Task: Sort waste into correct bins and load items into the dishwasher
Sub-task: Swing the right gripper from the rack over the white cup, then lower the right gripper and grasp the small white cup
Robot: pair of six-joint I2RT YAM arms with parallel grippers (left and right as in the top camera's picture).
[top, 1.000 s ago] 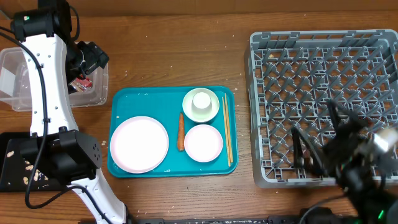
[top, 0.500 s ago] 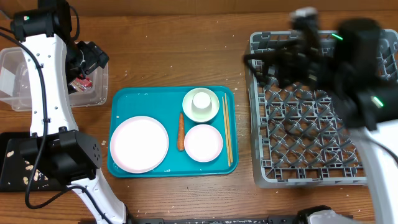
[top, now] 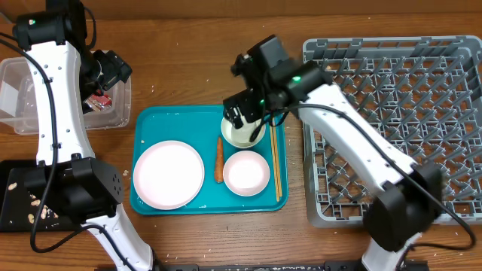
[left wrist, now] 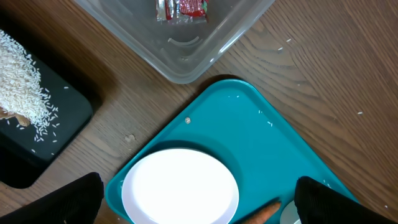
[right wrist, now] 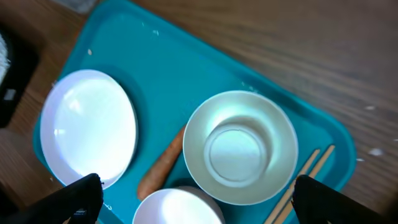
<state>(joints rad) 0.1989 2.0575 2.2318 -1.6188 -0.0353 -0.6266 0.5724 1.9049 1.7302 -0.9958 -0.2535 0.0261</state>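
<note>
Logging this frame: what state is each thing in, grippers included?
left gripper: open, holding nothing.
right gripper: open, empty, above the cup.
carrot: lying on the teal tray.
plate: flat, empty.
cup: sitting in a bowl.
other bowl: upright, empty.
clear tub: holds a red wrapper.
black tray: holds pale scraps.
dish rack: empty.

Teal tray (top: pixel 175 125) with chopsticks (top: pixel 276 162) on wooden table (top: pixel 203 60)

table (top: pixel 196 60): wood, matt | teal tray (top: pixel 175 123): glossy plast. | tub (left wrist: pixel 236 31): clr plast.
</note>
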